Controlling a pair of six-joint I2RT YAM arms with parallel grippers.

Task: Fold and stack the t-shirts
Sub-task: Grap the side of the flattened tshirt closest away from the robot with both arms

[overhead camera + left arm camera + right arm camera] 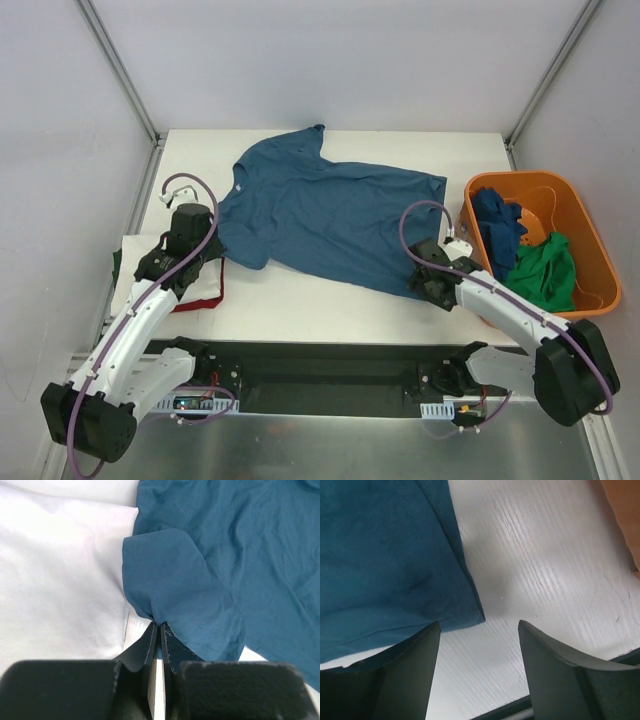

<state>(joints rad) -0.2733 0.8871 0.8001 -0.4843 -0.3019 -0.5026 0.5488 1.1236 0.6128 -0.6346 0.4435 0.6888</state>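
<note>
Firmly pressed together, the left gripper [159,628] pinches the sleeve hem of the teal-blue t-shirt [330,215], which spreads ahead of it and to its right across the table [300,300]. The right gripper [479,625] stands spread over the shirt's lower corner, holding nothing. To its right, the orange basket [590,240] holds a dark blue shirt [497,225] and a green shirt [545,270].
</note>
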